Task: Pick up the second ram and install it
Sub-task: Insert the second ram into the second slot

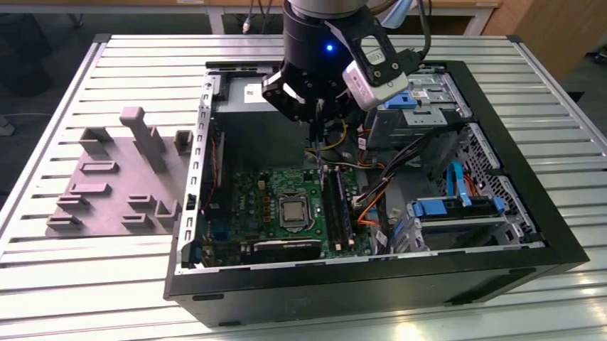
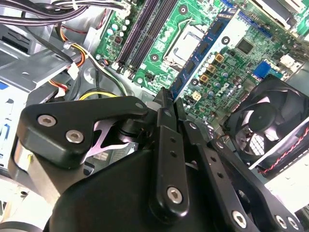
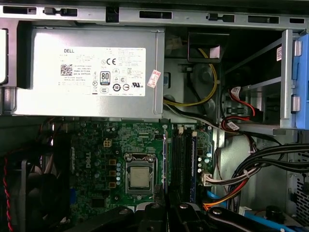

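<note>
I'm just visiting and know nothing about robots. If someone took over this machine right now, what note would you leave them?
End effector: shut on the memory stick, hanging over the open computer case.
Done: stick picked up.
Left: stick not yet seated. The memory slots beside the processor on the motherboard lie below it.

The table (image 1: 85, 284) is shiny ribbed metal. The plate (image 1: 104, 192) is dull grey plastic. The case (image 1: 379, 284) is matt black. The chip (image 3: 139, 177) is smooth silver metal. The gripper (image 2: 164, 104) is matt black.
</note>
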Robot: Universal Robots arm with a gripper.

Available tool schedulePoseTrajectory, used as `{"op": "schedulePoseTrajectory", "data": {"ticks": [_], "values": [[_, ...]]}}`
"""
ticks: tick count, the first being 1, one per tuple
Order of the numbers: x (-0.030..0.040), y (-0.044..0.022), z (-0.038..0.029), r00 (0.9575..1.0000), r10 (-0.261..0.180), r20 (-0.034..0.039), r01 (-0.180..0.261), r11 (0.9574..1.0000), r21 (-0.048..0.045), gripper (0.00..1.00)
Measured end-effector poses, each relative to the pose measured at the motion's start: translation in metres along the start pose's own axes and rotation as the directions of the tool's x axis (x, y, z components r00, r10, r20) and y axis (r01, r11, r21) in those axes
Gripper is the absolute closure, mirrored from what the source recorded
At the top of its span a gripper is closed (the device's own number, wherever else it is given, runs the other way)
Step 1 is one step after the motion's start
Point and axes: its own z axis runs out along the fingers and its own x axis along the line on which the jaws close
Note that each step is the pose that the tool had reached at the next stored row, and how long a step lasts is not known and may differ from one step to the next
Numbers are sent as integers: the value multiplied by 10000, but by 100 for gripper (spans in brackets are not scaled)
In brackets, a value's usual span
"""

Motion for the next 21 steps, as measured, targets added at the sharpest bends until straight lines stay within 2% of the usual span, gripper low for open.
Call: {"op": "schedulePoseTrajectory", "data": {"ticks": [11,18,21], "values": [[-15,0,13,10000,5,2,-5,10000,-4,86],[-42,-2,132,10000,-8,-5,8,10000,-15,86],[-43,-3,186,9998,-175,-12,175,9998,-20,86]]}}
